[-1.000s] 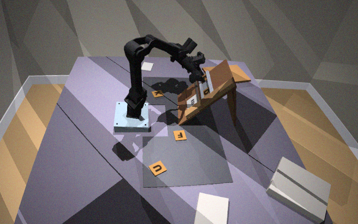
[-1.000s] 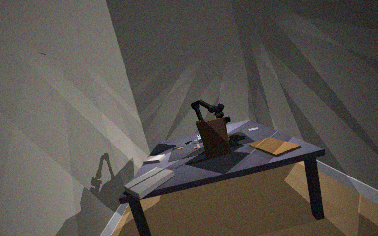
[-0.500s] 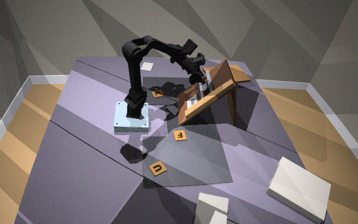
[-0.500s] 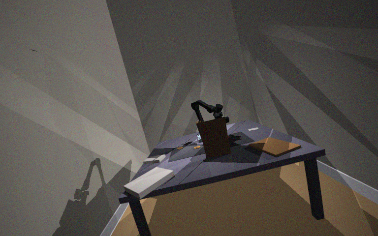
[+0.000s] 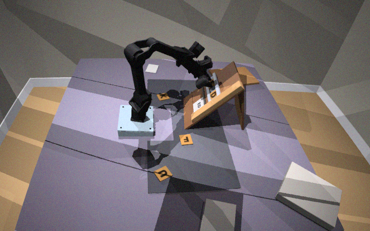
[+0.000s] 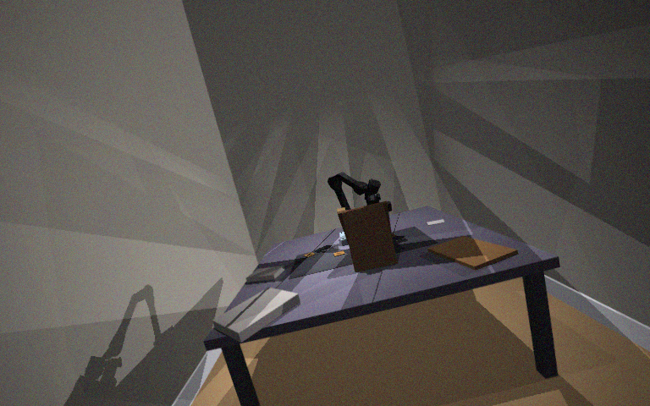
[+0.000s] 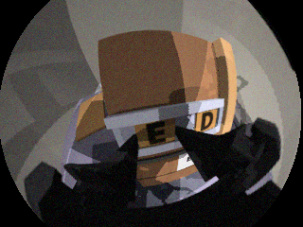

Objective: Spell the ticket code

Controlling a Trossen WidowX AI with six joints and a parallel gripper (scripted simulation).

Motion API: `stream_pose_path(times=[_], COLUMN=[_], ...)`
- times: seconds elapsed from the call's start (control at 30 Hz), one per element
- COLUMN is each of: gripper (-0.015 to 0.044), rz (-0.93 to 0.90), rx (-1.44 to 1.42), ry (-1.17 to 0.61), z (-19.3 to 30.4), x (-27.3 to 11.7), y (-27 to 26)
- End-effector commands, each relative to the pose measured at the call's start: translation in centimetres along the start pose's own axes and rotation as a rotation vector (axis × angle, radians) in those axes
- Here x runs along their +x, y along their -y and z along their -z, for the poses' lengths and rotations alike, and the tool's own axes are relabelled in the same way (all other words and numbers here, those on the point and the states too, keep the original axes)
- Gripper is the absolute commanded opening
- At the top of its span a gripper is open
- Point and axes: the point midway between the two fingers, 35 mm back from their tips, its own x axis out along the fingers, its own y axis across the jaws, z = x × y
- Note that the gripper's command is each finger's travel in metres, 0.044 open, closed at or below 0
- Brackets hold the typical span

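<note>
The tilted brown board point(image 5: 228, 77) point(image 6: 369, 239) point(image 7: 139, 71) carries a pale rail point(image 7: 161, 113). Its ticket point(image 5: 198, 105) point(image 7: 186, 163) reads ED. The orange D tile point(image 5: 213, 94) point(image 7: 206, 121) sits at the rail's right end. My gripper point(image 5: 210, 83) point(image 7: 155, 132) is shut on the orange E tile point(image 7: 167, 137), which shows between the rail's lips, left of D, with a gap between them. How deep E is seated is unclear. Loose tiles K point(image 5: 163, 96), F point(image 5: 186, 139) and U point(image 5: 163, 173) lie off the board.
A flat orange-brown panel point(image 5: 246, 74) point(image 6: 471, 252) lies behind the board. A small white square point(image 5: 151, 68) point(image 6: 435, 222) lies at the back. A thick pale slab point(image 5: 309, 190) point(image 6: 258, 310) and another pale block point(image 5: 219, 216) point(image 6: 266, 273) stand farther off.
</note>
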Motion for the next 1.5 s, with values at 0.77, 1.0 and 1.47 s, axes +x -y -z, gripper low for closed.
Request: stream_pose_path(times=[0.77,1.0,1.47], gripper=[0.0,0.0,0.0105], rz=[-0.002,-0.001,0.003], rx=[-0.008,-0.009,-0.003], ry=[-0.004,-0.004,-0.001], z=[0.2,0.2,0.0], x=[0.0,0.0,0.0], y=[2.0,2.5,3.0])
